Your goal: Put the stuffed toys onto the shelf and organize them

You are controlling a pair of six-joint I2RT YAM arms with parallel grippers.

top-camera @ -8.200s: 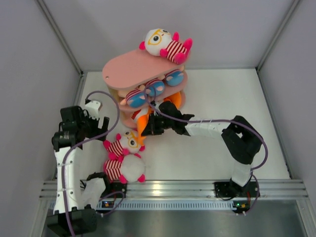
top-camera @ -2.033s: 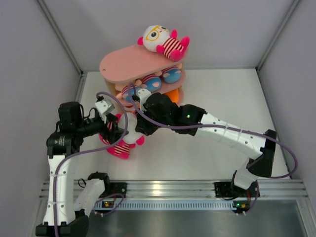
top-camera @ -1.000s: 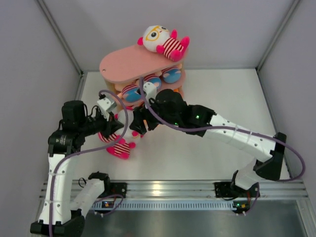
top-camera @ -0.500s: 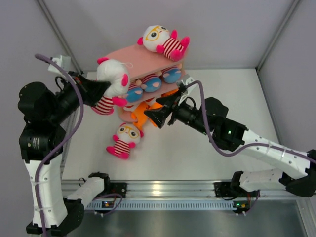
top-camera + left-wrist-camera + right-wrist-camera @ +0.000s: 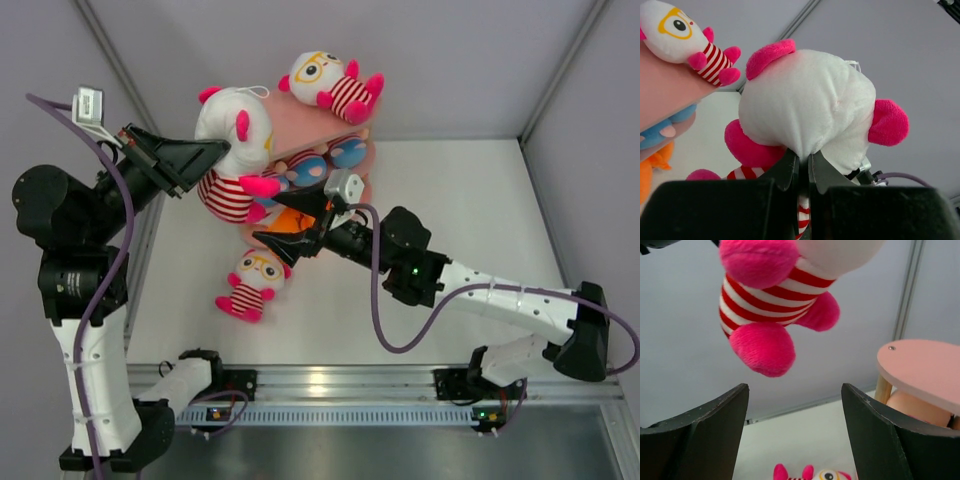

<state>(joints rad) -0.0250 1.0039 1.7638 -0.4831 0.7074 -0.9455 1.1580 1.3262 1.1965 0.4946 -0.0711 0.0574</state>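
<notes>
My left gripper (image 5: 215,152) is shut on the back of a white-headed stuffed toy (image 5: 235,150) with a pink-striped body, and holds it in the air over the left end of the pink shelf (image 5: 305,135). In the left wrist view the fingertips (image 5: 801,165) pinch the plush of this toy (image 5: 805,100). My right gripper (image 5: 268,218) stands open and empty just below, and the toy's striped body (image 5: 770,305) hangs above its jaws (image 5: 795,410). A second white-headed toy (image 5: 330,85) lies on the top board. A third one (image 5: 250,283) lies on the table.
Toys in blue shorts (image 5: 322,166) fill the middle tier, and an orange toy (image 5: 296,222) sits on the lowest one. Grey walls close in the left, back and right sides. The shelf's top board (image 5: 925,370) is close on the right of the right wrist view.
My left arm has raised the held toy and moved it back, over the shelf's left end. The right gripper has shifted left, under the toy, and its jaws have opened wide.
</notes>
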